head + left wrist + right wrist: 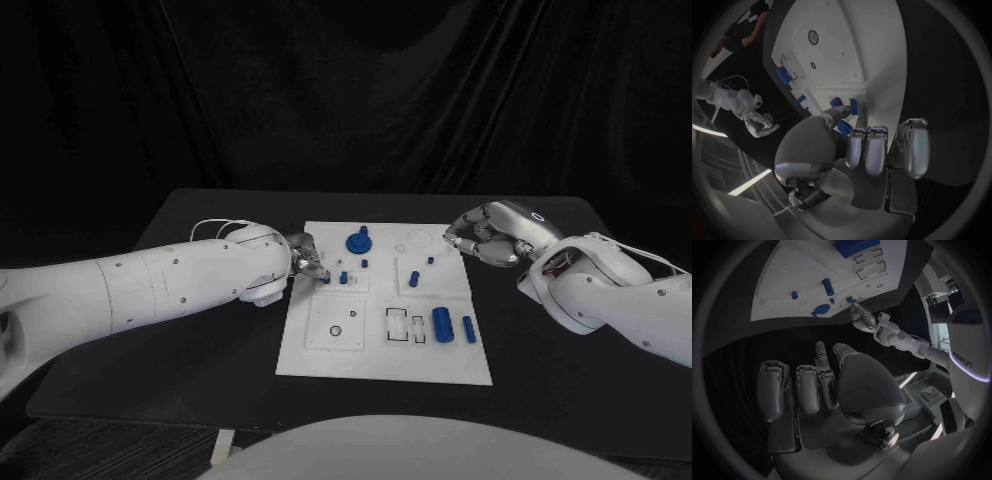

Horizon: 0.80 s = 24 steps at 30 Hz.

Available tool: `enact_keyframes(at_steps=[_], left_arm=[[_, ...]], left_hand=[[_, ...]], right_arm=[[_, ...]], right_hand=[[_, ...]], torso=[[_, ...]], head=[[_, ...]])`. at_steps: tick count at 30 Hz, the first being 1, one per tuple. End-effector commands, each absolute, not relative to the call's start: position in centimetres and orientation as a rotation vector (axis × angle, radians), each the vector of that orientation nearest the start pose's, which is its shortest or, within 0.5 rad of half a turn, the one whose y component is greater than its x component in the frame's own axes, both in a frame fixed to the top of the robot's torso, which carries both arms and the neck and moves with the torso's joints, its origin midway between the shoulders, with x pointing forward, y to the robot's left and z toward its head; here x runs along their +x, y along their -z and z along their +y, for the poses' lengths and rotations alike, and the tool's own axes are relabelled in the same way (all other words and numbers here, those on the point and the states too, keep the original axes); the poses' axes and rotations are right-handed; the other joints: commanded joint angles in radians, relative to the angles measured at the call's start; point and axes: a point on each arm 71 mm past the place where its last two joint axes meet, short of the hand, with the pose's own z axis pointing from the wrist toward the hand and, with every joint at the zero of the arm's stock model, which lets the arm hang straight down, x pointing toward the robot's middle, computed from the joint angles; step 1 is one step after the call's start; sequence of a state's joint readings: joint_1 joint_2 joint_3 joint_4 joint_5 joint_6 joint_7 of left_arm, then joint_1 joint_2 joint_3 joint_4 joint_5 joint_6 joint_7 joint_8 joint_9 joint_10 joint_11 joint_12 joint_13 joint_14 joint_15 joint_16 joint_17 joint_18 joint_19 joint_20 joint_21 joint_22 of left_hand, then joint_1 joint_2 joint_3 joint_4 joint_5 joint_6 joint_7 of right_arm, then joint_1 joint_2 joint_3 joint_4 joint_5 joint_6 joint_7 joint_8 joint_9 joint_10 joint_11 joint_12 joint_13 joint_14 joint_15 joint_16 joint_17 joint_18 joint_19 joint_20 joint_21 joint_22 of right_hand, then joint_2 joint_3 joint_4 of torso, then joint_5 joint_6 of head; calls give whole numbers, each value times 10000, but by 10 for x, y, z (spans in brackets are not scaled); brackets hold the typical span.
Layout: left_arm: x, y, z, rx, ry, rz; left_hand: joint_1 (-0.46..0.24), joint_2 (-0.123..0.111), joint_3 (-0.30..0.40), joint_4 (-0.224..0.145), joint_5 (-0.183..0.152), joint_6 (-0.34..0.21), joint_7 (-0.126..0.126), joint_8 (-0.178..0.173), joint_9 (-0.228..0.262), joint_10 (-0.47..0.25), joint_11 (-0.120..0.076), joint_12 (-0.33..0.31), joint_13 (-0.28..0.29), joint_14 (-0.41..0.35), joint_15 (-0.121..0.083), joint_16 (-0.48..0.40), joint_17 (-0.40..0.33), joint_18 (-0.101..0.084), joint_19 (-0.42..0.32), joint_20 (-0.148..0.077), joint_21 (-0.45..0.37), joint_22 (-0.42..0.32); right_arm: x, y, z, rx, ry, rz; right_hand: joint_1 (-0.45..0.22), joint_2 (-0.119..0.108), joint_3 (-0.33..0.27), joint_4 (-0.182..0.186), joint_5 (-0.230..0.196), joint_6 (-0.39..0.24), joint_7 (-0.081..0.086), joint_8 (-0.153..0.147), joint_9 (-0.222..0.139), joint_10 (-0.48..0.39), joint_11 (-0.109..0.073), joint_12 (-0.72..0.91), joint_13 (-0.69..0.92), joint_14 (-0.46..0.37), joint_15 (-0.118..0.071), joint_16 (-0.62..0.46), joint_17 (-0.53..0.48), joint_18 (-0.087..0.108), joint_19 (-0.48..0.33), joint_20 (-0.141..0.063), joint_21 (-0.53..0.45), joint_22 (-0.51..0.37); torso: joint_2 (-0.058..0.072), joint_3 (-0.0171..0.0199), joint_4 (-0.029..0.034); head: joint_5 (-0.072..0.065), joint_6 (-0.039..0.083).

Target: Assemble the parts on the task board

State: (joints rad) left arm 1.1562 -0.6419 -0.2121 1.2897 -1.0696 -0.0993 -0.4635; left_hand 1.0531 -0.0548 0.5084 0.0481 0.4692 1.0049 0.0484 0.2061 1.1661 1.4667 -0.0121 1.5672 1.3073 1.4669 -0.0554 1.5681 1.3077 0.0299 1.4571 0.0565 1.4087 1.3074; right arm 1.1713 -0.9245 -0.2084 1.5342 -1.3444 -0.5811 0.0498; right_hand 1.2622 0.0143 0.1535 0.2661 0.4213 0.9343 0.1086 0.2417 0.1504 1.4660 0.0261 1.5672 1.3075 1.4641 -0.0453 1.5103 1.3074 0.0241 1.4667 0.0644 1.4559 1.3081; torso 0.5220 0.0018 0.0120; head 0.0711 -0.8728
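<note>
Two white arms reach over the black table (173, 350), one from each side of the white rectangular task board (382, 355). At least seven small blue plastic parts are countable on the board in the head view: one round gear-like part (359, 240) near its far edge, one small peg (364, 264) and one short upright cylinder (413, 279) near the middle, two tiny pieces (343, 278) beside the left fingertips, and one thick cylinder (443, 323) with one slimmer pin (469, 329) lying side by side toward the near right. The left hand (303, 258) is at the board's left edge; in the left wrist view its thumb and one fingertip pinch a small blue part (854, 107) against the board, the other fingers held together. The right hand (483, 238) hovers off the board's far right corner, fingers curled inward, holding nothing.
</note>
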Motion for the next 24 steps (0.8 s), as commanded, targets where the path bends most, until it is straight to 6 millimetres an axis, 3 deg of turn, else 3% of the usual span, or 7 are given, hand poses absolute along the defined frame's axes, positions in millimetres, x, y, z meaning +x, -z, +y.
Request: enact_keyframes(at_steps=[1, 21, 24], left_arm=[[480, 309, 193, -2552, 3360, 22857], [480, 310, 193, -2438, 3414, 22971], [480, 310, 192, -2414, 3433, 22976]], left_hand=[[126, -11, 37, -138, 30, 7, -60, 72, 27, 1041, -97, 36, 2635, 1038, -71, 27, 2631, 151, -36, -53, -54, 2038], [206, -60, 54, -240, -59, 1, -65, 97, 51, 1041, -99, 36, 2635, 1038, -73, 27, 2631, 167, -82, -57, -119, 2017], [196, -47, 43, -233, -206, -39, -46, 93, 56, 1041, -86, 36, 2635, 1038, -67, 27, 2631, 173, -107, -55, -152, 2007]], right_arm=[[450, 238, -240, -561, -6956, 16040], [450, 239, -240, -553, -6931, 16093], [450, 239, -240, -554, -6934, 16098]], right_hand=[[122, -1, 29, -16, 69, -14, 30, -56, -9, 1048, 47, 36, 2633, 763, 56, -31, 1080, 86, 498, 33, -37, 2188], [125, 2, 38, -12, 67, -30, 34, -77, -15, 1048, 50, 36, 2633, 758, 58, -40, 1058, 90, 492, 34, -51, 2183], [126, 2, 39, -11, 67, -31, 34, -79, -16, 1048, 50, 36, 2633, 758, 58, -41, 1057, 90, 492, 34, -52, 2183]], torso=[[1, 1, -2], [0, 1, 0], [-1, 1, -1]], head=[[16, 2], [7, 2], [3, 2]])
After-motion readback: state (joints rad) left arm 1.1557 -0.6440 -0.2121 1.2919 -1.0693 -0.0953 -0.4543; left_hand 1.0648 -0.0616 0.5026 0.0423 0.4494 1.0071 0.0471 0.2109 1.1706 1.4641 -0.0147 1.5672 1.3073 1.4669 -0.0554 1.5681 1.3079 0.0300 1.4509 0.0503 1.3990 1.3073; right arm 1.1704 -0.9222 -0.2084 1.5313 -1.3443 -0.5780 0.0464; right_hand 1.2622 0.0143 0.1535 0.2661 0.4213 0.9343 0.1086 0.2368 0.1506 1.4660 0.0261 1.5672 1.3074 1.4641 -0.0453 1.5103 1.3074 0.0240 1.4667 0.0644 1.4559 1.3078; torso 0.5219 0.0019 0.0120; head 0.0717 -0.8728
